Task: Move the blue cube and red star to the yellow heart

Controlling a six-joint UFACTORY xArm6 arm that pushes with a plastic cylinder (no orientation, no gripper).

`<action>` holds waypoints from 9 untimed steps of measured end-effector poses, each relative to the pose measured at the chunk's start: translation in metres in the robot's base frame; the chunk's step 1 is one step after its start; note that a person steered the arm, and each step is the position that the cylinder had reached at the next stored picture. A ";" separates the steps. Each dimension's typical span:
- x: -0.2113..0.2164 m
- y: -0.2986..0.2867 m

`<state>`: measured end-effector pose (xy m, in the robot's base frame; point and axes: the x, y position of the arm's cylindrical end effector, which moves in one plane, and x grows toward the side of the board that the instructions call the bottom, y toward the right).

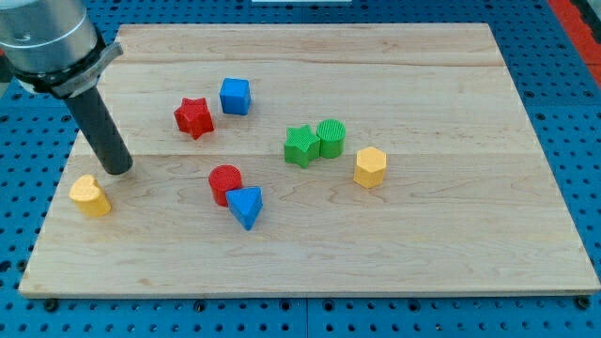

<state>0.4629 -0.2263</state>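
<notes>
The blue cube (235, 96) sits on the wooden board towards the view's top, left of centre. The red star (193, 117) lies just to its lower left, a small gap between them. The yellow heart (89, 195) lies near the board's left edge. My tip (116, 170) rests on the board just above and to the right of the yellow heart, close to it, and well left of the red star and blue cube.
A red cylinder (224, 182) and a blue triangular block (245, 207) touch near the middle. A green star (300, 145) and green cylinder (331, 138) sit together right of centre. A yellow hexagonal block (370, 167) lies further right. The wooden board (451, 244) lies on a blue pegboard.
</notes>
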 end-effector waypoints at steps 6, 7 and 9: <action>-0.099 0.175; -0.136 0.184; -0.120 0.135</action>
<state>0.3427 -0.0909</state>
